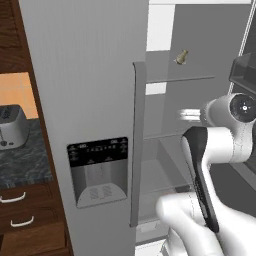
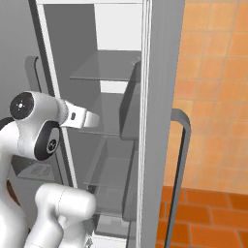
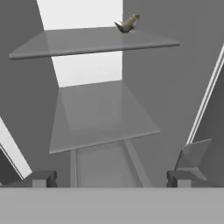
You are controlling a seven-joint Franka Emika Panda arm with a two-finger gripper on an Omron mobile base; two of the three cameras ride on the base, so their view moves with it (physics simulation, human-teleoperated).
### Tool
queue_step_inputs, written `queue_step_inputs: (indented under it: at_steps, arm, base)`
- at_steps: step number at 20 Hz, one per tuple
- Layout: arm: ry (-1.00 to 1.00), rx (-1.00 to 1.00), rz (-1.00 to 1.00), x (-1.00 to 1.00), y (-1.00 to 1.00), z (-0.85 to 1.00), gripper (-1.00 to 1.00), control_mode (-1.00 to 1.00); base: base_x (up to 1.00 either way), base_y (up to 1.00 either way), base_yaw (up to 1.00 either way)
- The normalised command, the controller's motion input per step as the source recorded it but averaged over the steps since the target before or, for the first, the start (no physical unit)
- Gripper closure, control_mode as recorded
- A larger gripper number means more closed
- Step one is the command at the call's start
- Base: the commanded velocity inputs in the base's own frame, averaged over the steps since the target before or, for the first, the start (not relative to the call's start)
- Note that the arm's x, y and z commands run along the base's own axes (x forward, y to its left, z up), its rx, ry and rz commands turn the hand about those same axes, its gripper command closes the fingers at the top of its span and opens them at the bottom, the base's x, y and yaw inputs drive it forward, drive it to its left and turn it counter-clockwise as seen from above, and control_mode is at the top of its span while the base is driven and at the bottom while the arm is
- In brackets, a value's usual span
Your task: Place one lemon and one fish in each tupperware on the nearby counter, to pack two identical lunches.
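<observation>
Gleaming at far left, a chrome toaster point(image 1: 11, 127) sits on the dark marbled stone counter point(image 1: 25, 160); beside it stands the matte grey fridge door point(image 1: 90, 100). Inside, a small tan-olive fish point(image 3: 127, 23) lies on the upper glass shelf point(image 3: 87, 41). The dark two-finger gripper point(image 3: 111, 178) hovers below, jaws spread wide, empty.

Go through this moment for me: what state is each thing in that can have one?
Tall grey fridge: right door open, left door with the dispenser shut.
Small tan fish: lying on the upper glass shelf, untouched.
Robot's dark two-finger pincer: open, holding nothing, aimed into the fridge below the fish.
Silver toaster: upright on the dark counter.
</observation>
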Motion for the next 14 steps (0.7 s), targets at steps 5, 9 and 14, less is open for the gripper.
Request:
queue_step_inputs:
  at_steps: [5, 9, 14]
  arm:
    - [-0.11, 0.12, -0.06, 0.02, -0.2, 0.86, -1.0, -1.0]
    - [-0.02, 0.11, -0.03, 0.12, -0.1, 0.58, -1.0, -1.0]
    - [-0.02, 0.04, -0.03, 0.2, 0.0, 0.5, -1.0, -1.0]
  base:
    - [0.0, 0.0, 0.0]
    - [0.0, 0.0, 0.0]
    - [0.0, 0.0, 0.0]
